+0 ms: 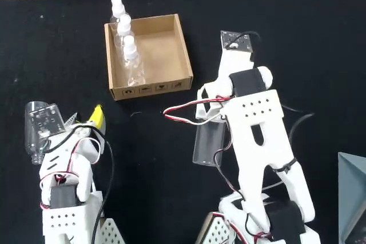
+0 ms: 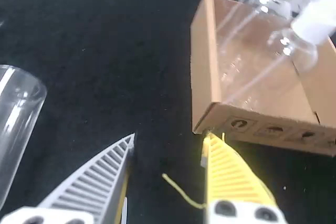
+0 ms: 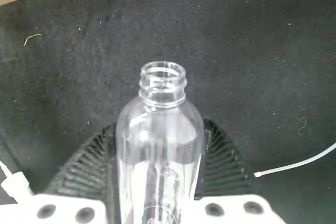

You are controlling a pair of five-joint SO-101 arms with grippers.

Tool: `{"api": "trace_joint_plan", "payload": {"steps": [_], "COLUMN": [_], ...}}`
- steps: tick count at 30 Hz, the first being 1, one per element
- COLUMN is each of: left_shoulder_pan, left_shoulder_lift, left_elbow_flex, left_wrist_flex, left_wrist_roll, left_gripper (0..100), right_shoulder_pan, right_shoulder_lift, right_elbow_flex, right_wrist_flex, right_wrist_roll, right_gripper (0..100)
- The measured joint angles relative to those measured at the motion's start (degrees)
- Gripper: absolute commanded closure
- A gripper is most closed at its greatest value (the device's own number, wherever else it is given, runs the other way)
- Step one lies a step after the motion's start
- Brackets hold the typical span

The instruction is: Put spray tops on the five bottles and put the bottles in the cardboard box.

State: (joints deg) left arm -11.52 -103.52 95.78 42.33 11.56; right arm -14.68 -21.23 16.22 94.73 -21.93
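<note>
Right claw clamps the uncapped bottle, neck jutting beyond; left claw part open.

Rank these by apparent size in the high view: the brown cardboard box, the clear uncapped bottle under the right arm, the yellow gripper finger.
1. Brown cardboard box, clearly largest.
2. Clear uncapped bottle, partly covered.
3. Yellow gripper finger, smallest.

High camera looks down over the black table; wrist cameras sit close, left sharing the brown cardboard box.
</note>
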Motion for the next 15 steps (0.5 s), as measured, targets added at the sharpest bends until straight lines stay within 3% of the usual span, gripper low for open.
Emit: {"api": "trace_joint_plan", "payload": {"steps": [11,15], "left_shoulder_pan": [6.51,9.49], "left_shoulder_lift": [0.0,0.0], "left_elbow_flex": [0.0,0.0], "left_wrist_flex": [0.0,2.2], "left_wrist_roll": [-9.41,-11.25], "left_gripper": [81,81], "right_shoulder_pan": [0.26,4.57], "right_shoulder_lift": [0.0,0.0], "right_elbow_flex": [0.0,0.0], "right_wrist_flex": [0.0,0.0], "right_wrist_roll": [0.0,0.0], "right_gripper": [95.6,95.6]}}
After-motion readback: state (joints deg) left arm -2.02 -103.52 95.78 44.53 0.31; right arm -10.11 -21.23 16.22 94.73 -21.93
